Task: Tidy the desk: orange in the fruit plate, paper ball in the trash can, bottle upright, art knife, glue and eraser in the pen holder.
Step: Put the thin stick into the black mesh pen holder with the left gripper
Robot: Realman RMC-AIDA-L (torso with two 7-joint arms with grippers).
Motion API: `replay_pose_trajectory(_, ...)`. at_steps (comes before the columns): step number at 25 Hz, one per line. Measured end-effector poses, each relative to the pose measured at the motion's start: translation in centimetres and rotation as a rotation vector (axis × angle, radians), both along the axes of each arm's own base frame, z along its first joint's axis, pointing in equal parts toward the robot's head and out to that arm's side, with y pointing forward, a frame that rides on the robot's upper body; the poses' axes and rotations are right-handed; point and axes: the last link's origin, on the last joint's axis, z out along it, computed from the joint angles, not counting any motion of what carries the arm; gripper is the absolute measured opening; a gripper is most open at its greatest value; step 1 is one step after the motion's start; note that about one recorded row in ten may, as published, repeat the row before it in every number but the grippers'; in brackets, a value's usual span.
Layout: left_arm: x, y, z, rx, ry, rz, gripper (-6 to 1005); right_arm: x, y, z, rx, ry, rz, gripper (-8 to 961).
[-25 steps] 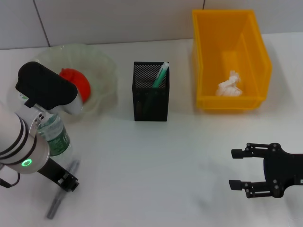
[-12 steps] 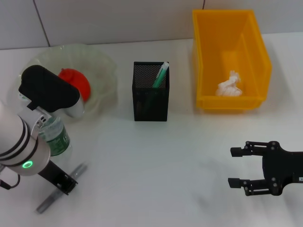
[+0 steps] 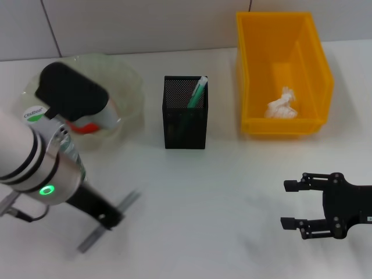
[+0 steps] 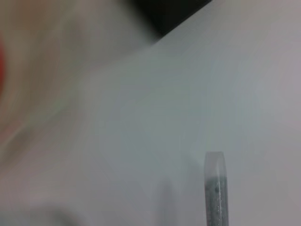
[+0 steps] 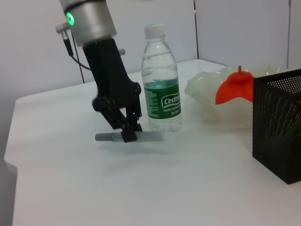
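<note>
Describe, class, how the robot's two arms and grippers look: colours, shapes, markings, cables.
The left arm is a silver-white cylinder with black bands, a glowing green ring light, thin cables and a slim black left gripper. The right gripper is matte black, with skeletal linked fingers.

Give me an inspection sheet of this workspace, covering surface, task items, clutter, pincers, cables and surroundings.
Surface: white desk, nothing spilled that I can see.
Orange: orange sits in the fruit plate.
Paper ball: paper ball lies inside the trash can.
Bottle: bottle stands upright beside the plate.
Pen holder: pen holder holds a green pen.
Art knife: grey art knife is clamped in the left pincer, lifted off the desk.
Glue, eraser: nothing seen.
Clutter: nothing seen.
Right pincer: right pincer is open and empty over the desk's near right.
Cables: thin cable at the left wrist.
Surroundings: tiled wall behind.
</note>
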Motion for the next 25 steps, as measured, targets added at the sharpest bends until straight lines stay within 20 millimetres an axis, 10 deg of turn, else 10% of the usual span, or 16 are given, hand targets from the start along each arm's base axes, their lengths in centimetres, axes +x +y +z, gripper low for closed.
replay_pose_trajectory(9,10.8,-0.1,2.0,0.15,-0.414,-0.518,154,0.0,0.0,0.2,0.005,-0.002,0.0,771)
replay_pose_trajectory(16,12.0,2.1,0.9,0.383,-0.593,-0.746,146,0.0,0.0,0.2,0.007,0.005,0.001,771)
replay_pose_trajectory(25,8.2,5.7,-2.4,0.574,-0.642,-0.699,146,-0.4,0.0,-0.3,0.003,0.019,0.005,771)
